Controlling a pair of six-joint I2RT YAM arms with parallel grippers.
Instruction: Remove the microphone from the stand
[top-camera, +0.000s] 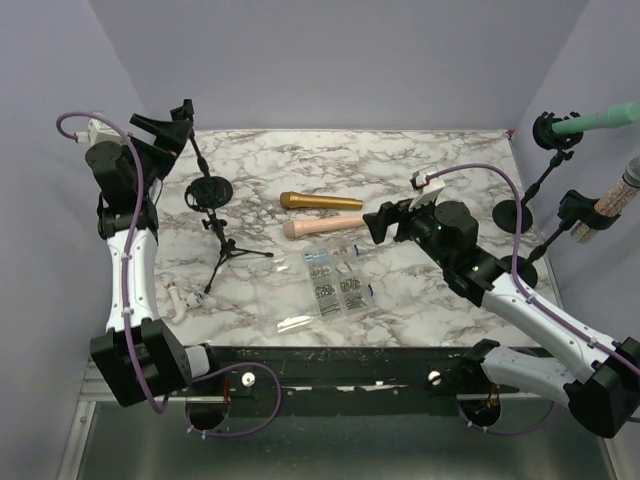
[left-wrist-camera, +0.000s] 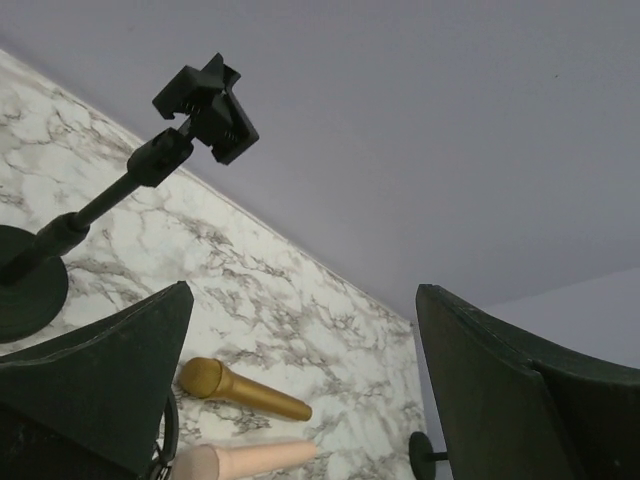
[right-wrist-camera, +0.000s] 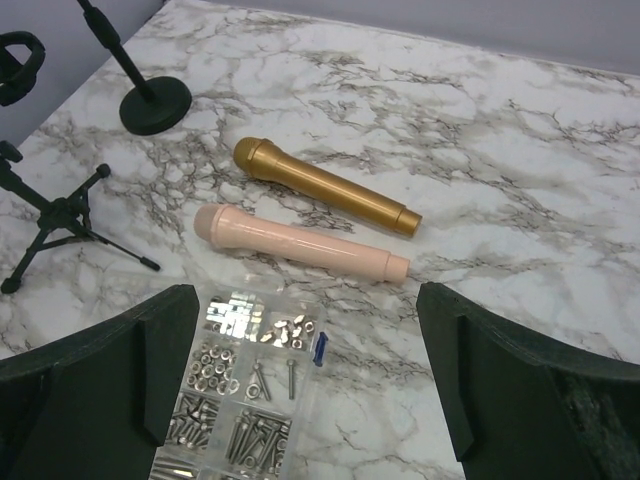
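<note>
Top view: clear plastic screw box (top-camera: 335, 282) on white marble desk (top-camera: 430, 160); green microphone (top-camera: 600, 120) sits clipped in black round-base stand (top-camera: 513, 213), well right of and beyond the box, at the desk's edge; gold microphone (top-camera: 320, 201) and pink microphone (top-camera: 322, 227) lie flat just beyond the box; left gripper (top-camera: 165, 125) far left of and beyond it, right gripper (top-camera: 378, 222) just beyond its right corner. Left wrist view: left gripper (left-wrist-camera: 302, 320) wide open, black clip (left-wrist-camera: 205, 105) ahead. Right wrist view: right gripper (right-wrist-camera: 305, 310) wide open, above the box (right-wrist-camera: 245, 400).
</note>
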